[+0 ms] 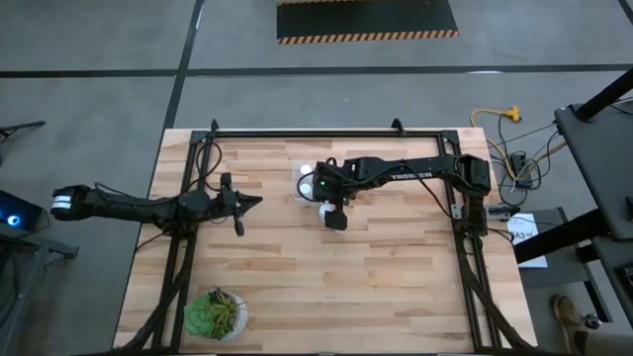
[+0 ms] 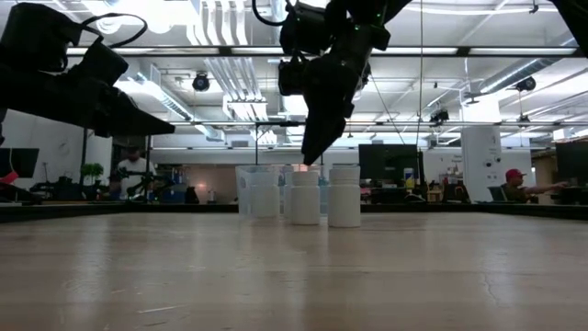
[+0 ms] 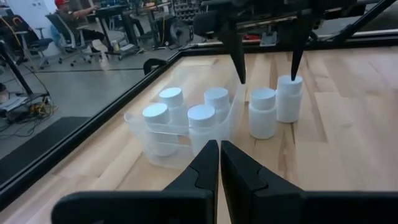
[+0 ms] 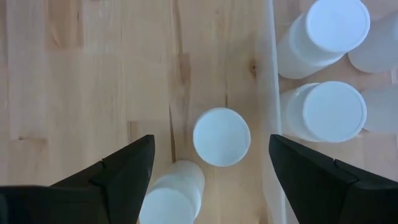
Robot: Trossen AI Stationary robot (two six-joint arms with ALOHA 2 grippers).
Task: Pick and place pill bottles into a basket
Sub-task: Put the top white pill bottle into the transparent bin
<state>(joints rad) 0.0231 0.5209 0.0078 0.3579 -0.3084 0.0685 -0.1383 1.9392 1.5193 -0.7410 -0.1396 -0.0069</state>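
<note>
The clear basket [image 3: 231,121] stands on the wooden table with several white pill bottles [image 3: 201,119] upright inside it. Two more pill bottles [image 3: 262,112] [image 3: 289,98] stand on their bases on the table just outside its wall. My right gripper [image 4: 211,140] hangs open above them, pointing down. One bottle [image 4: 222,137] is below the gap between its fingers, and the other [image 4: 171,198] is under one finger. It touches neither. My left gripper [image 3: 219,148] is shut and holds nothing. It hovers toward the table's left [image 1: 253,202], pointing at the basket.
A green potted plant [image 1: 215,313] stands at the table's near left corner. A black frame rail [image 1: 326,132] runs along the far edge. Bare wood lies across the near half of the table [image 1: 346,287].
</note>
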